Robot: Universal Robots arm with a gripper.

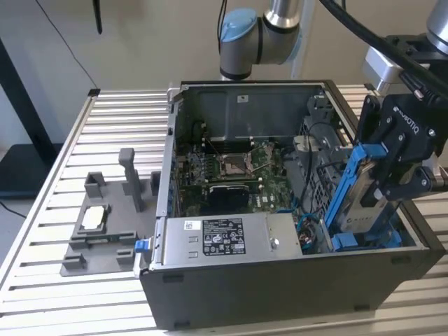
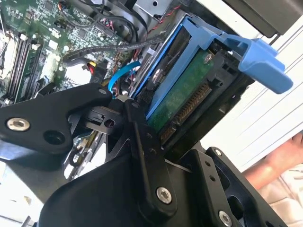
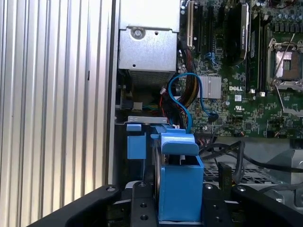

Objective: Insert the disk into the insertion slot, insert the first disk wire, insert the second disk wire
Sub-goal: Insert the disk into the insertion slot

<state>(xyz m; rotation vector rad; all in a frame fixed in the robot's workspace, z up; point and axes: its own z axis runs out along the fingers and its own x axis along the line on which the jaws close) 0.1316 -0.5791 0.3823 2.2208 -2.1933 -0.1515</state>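
While the open dark computer case (image 1: pixel 280 287) sits central, toward the exterior view's right the black gripper (image 1: pixel 378 192) clamps the tilted silver-beige, blue-framed disk (image 1: pixel 358 210), seemingly over the grey blue-clipped insertion slot (image 1: pixel 350 241) against the case wall; the second wrist view shows its green underside.

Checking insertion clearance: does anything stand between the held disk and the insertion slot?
Nothing visibly blocks it. The gripper holds the disk tilted, its lower end at the insertion slot. A blue cable loops close beside the slot; whether it intrudes cannot be told.
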